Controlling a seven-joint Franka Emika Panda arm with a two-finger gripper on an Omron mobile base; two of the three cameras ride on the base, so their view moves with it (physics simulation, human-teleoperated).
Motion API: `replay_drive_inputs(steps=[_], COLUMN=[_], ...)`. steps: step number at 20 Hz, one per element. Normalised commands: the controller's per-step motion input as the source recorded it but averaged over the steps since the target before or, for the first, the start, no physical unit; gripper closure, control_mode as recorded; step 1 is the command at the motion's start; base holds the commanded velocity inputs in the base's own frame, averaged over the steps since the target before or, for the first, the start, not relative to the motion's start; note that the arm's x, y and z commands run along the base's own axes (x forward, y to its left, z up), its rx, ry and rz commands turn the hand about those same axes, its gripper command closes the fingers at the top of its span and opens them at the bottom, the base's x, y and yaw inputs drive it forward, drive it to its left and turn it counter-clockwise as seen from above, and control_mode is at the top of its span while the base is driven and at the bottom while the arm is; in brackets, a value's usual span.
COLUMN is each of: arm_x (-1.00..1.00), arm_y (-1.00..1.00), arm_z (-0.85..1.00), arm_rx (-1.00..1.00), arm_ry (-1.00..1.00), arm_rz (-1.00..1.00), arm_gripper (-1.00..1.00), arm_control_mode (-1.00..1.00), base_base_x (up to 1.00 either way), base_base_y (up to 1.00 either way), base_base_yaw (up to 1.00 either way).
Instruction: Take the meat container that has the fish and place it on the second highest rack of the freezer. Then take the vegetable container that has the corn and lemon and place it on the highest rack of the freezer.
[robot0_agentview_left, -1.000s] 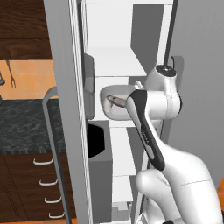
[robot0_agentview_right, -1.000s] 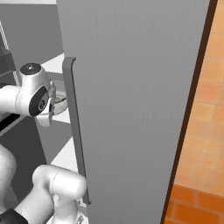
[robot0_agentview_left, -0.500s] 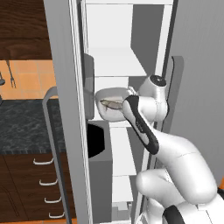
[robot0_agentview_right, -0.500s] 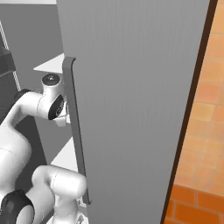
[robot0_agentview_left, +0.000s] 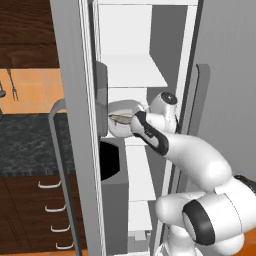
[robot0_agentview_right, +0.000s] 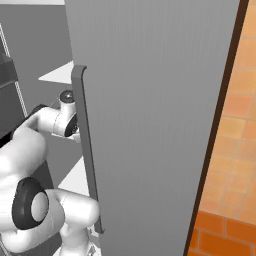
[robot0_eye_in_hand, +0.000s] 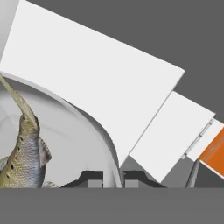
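Gripping the meat container (robot0_agentview_left: 120, 114) by its thick rim, with the end effector (robot0_agentview_left: 135, 120) clamped narrow. In the hand view, two dark finger tips (robot0_eye_in_hand: 92, 178) sitting close on either side of the rim wall at 6 o'clock of the picture. Carrying the fish (robot0_eye_in_hand: 24, 153) inside the dish, lying toward 8 o'clock in that view with its slim end pointing up toward 11.

Reaching deeper into the open freezer (robot0_agentview_right: 150, 100) than a second ago. In the left base view, wrist sliding toward 9 o'clock, arm stretching out behind it, dish drifting a little toward 9 and sinking slightly toward 6. In the right base view, wrist travelling from the 9 o'clock edge to just behind the long bar handle (robot0_agentview_right: 85, 150).

Hanging the dish at 6 o'clock of what is probably the highest rack (robot0_agentview_left: 134, 75), well apart from it and right over the next white shelf down, taken here as the second highest rack (robot0_agentview_left: 139, 142). Looking, on that reading, like the closing stretch of the first placement: carried to the right level and pushed inward, not yet released.

Not showing plainly whether the dish bottom is touching the shelf or hovering just above, the arm covering that edge.

Probably calling next for a small settling toward 6 o'clock, then opening, then backing out toward 3 o'clock in the left base view. Risking a tipped dish and a sliding fish with too early a release, given the one-sided grip on the rim. Leaving the whole second half of the task undone.
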Motion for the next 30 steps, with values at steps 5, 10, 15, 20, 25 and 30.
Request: replay_drive_inputs(steps=[5,10,15,20,25,30], arm_x=[0.73,0.70,0.44,-0.01,-0.24,-0.44], arm_y=[0.04,0.12,0.07,0.01,0.00,-0.10], arm_z=[-0.32,-0.23,-0.23,-0.03,0.12,0.32], arm_rx=[0.00,0.00,-0.01,-0.03,0.00,0.00], arm_ry=[0.00,0.00,0.00,-0.05,-0.09,-0.01], arm_rz=[0.00,0.00,0.00,0.00,-0.02,-0.05], arm_gripper=[1.00,1.00,1.00,-1.00,-1.00,-1.00], arm_control_mode=[-1.00,-1.00,-1.00,-1.00,-1.00,-1.00], base_base_x=[0.00,0.00,0.00,0.00,0.00,0.00], base_base_y=[0.00,0.00,0.00,0.00,0.00,0.00], base_base_yaw=[0.00,0.00,0.00,0.00,0.00,0.00])
